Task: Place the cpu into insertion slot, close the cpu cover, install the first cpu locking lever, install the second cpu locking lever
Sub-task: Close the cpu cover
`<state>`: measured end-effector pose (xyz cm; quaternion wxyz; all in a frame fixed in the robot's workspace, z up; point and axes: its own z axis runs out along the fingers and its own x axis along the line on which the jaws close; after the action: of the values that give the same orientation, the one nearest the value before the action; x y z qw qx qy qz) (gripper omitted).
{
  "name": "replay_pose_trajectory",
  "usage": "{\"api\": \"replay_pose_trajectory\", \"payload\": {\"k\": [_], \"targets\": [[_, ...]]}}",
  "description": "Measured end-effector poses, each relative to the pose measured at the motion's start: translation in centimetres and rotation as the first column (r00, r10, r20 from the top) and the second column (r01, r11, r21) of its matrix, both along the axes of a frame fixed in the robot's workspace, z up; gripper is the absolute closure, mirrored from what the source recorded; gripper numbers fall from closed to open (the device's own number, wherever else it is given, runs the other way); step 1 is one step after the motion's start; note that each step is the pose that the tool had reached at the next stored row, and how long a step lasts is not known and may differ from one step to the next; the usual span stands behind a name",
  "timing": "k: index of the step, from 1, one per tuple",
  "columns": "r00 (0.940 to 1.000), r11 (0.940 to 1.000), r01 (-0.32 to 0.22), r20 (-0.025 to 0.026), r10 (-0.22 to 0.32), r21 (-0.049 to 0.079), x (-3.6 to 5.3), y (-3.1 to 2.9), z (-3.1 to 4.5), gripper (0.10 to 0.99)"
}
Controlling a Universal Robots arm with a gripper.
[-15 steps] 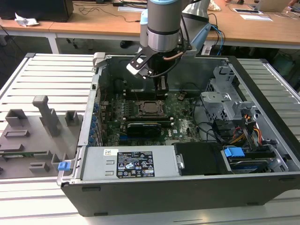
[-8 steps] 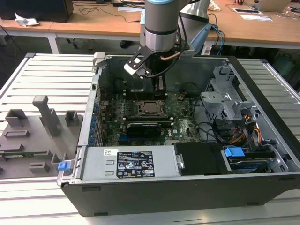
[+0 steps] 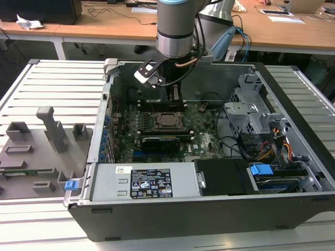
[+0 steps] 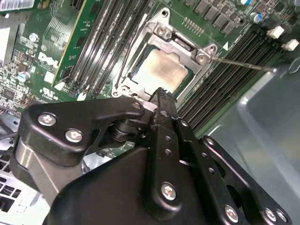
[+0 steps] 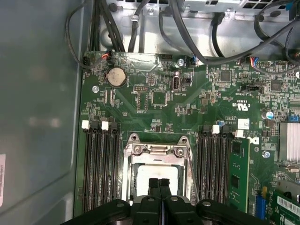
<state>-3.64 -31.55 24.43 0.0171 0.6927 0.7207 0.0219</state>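
Your end effector (image 5: 159,182), its fingers pressed together on nothing, hangs directly above the cpu (image 4: 161,70), which lies seated in the insertion slot (image 3: 157,121) under the lowered cpu cover (image 5: 154,149), one thin locking lever (image 4: 243,63) jutting sideways

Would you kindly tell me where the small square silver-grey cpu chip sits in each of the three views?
Exterior view: the small square silver-grey cpu lies on the green motherboard, under the gripper.
Second wrist view: the cpu, framed in metal, just beyond the gripper.
First wrist view: the cpu, partly hidden behind the gripper.
Shared landmark: long black memory slots flanking it on both sides.
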Motion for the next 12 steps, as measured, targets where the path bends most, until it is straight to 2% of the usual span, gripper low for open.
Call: {"api": "replay_pose_trajectory", "payload": {"k": [5, 12], "targets": [[1.0, 1.0, 0.0, -0.0001, 0.0, 0.0, -0.88, 0.04, -0.19, 0.98], [1.0, 1.0, 0.0, -0.0001, 0.0, 0.0, -1.3, 0.04, -0.2, 0.98]]}}
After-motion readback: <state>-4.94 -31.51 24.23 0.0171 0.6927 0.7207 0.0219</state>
